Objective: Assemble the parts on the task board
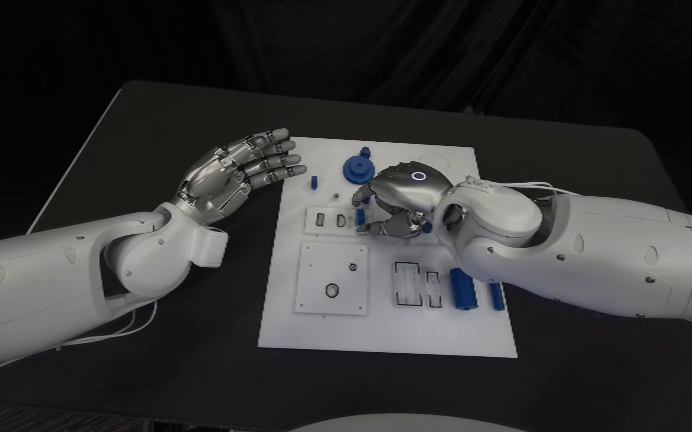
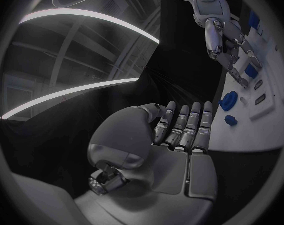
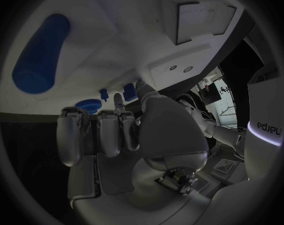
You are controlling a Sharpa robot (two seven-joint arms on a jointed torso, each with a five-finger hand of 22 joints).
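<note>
from the head camera i see the task board [image 1: 387, 337] lying flat in the middle of the black table [image 1: 144, 122], with the blue parts spread over it. my left hand [image 1: 235, 174] hangs over the table just beside the board's left edge, palm turned sideways toward the board, its fingers [image 1: 274, 157] straight, close together and holding nothing; the left wrist view shows the same flat palm [image 2: 179, 150] with nothing in it.

my right hand [image 1: 397, 202] is down over the upper middle of the board, knuckles up, fingers bent toward the surface. in the right wrist view those fingers [image 3: 98, 135] curl downward over the white plate [image 3: 123, 50], and i cannot tell whether they grip anything beneath them. from the left wrist camera the right hand [image 2: 226, 40] reaches down with its fingertips at the board, close to a small blue block [image 2: 250, 72].

a blue gear [image 1: 358, 167] sits near the board's far edge, just left of my right hand, and a small blue peg [image 1: 315, 182] stands further left of it. a blue cylinder [image 1: 463, 289] lies near the right edge toward the front, next to a thinner blue bar [image 1: 496, 296]. white recessed fixtures [image 1: 333, 278] occupy the front left of the board.
</note>
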